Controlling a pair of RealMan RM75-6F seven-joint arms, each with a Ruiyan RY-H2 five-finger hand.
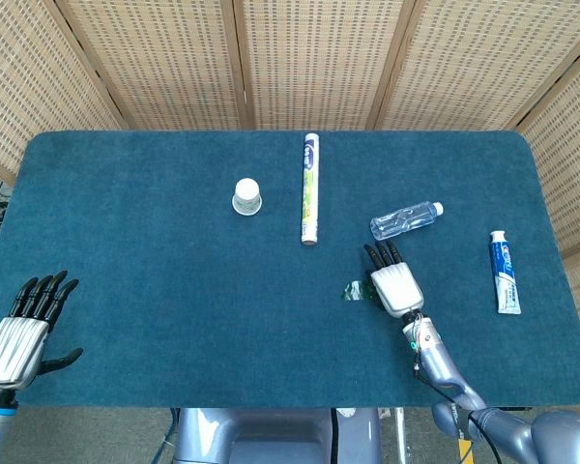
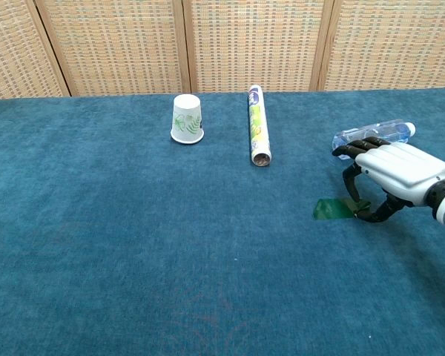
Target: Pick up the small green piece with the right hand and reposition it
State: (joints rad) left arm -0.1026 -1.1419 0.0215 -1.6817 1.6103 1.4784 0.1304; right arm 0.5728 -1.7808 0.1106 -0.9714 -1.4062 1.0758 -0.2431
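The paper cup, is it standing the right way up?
No, the paper cup stands upside down on the table, wide rim down and closed base on top.

Each robot hand (image 1: 396,280) has a silver-white back, black fingers, grey-blue forearm.

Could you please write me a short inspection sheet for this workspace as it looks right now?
Surface: blue carpet-like table cover, flat, no spills seen.
Job's things: small green piece lies on the cover at the right hand's fingertips.
Clutter: upturned paper cup; long printed tube lying lengthwise; water bottle on its side just beyond the right hand; toothpaste tube near the right edge.
Hands: right hand low over the green piece, fingers curled down touching it, whether it grips it cannot be told; left hand at the near left edge, fingers apart, holding nothing.
Cables: thin wiring along the right wrist.
Surroundings: woven screen panels behind the table.
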